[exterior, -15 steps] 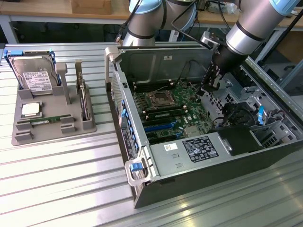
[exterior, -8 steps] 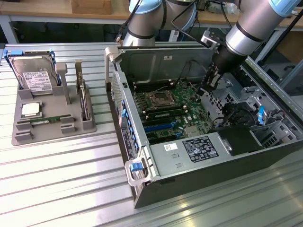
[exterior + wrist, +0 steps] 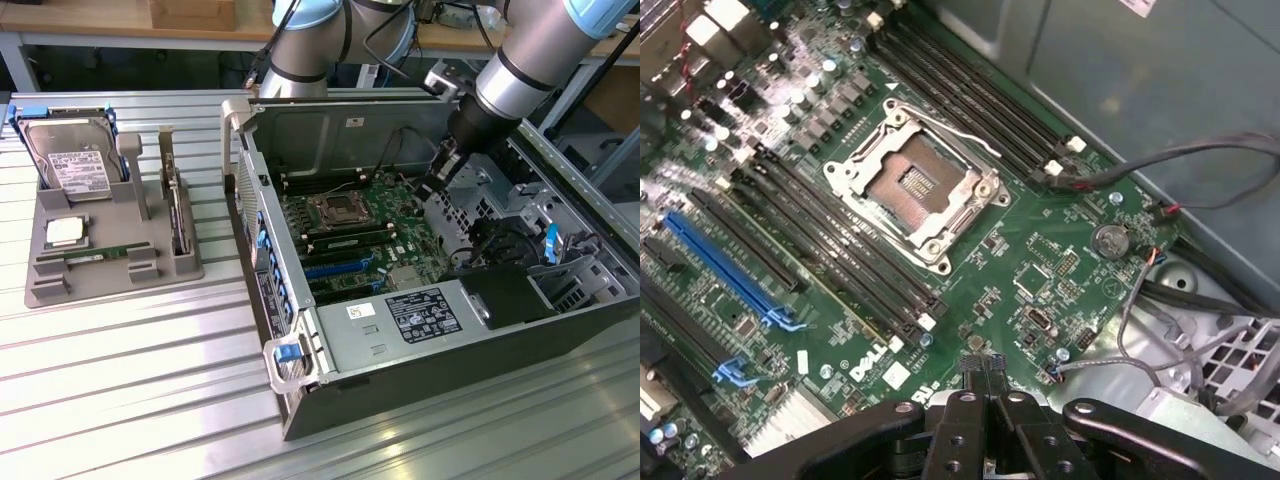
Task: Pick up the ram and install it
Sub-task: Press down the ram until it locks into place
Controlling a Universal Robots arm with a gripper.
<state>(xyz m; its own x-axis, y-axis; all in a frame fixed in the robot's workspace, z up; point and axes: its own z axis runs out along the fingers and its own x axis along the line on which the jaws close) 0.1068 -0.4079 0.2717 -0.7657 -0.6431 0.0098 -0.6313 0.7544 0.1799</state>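
We see a ribbed metal desk (image 3: pixel 120 380) carrying everything. In the exterior view, an open computer case (image 3: pixel 300 135) lies on its side across the middle and the three o'clock half of the desk. The robot arm (image 3: pixel 520 60) reaches down into it from one o'clock. On the floor of the case sits the green motherboard (image 3: pixel 400 245), with long black memory slots on both sides of its empty processor socket (image 3: pixel 335 210).

At nine o'clock of the case, apart from it, a grey tray (image 3: pixel 110 285) rests on the desk. A hard drive (image 3: pixel 70 165) leans in its eleven o'clock corner. An expansion card (image 3: pixel 175 205) stands on edge along its three o'clock side.

The claw (image 3: pixel 438 178) hangs above the motherboard, at two o'clock of the socket. Its fingers are pressed together and pinch nothing.

The ram (image 3: pixel 95 255) lies flat in a groove of the tray, at five o'clock of the hard drive and well apart from the claw. The square processor chip (image 3: pixel 64 232) sits just at eleven o'clock of it.

In the wrist view, the joined fingertips of the claw (image 3: pixel 985 385) hover over the board near the socket (image 3: pixel 915 185). A thin green edge runs along one slot there; we cannot tell what it is.
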